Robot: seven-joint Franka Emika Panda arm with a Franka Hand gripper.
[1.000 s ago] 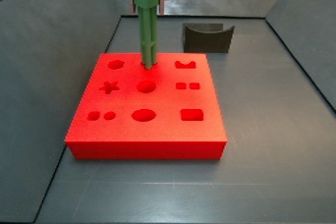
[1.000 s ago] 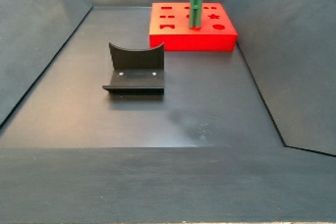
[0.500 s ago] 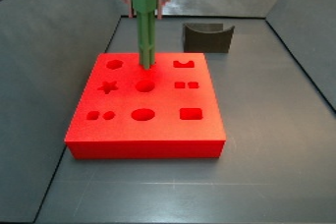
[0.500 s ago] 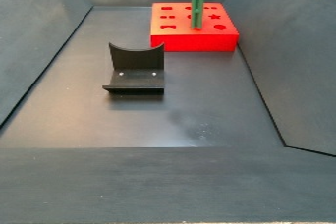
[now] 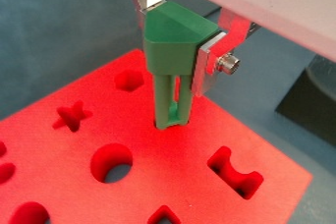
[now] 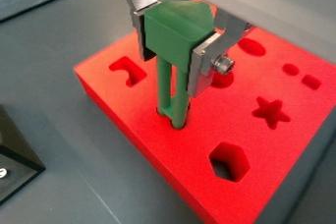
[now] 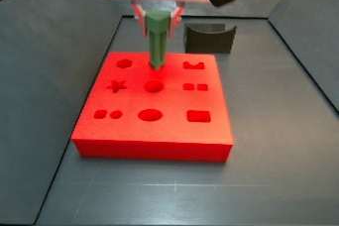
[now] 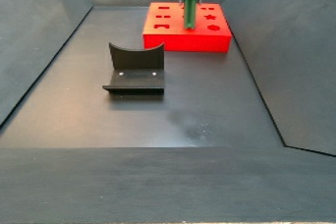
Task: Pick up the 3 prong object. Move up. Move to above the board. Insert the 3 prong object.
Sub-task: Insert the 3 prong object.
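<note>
hand point(image 5: 178, 43) gripping 3 prong object point(image 5: 172, 81) by its head, upright, lower end in the board point(image 5: 197, 174)

— How is the light behaving here?

— Soft and even; the floor point(image 8: 171, 110) is giving back a dull sheen, a pale patch showing in a side view. The board point(image 7: 157, 121) is glowing so saturated red that its cutouts are losing detail in both side views.

— Any shadows?

— Faint ones only — a dim one is lying under the peg point(image 5: 174, 71) where it is meeting the board in both wrist views.

— And sharpness?

— The gripper point(image 5: 178, 27), clamped on the peg right above the board, is looking crisp in that wrist view, while the far corners are blurring. Both side views are coming through coarse and slightly soft.
</note>
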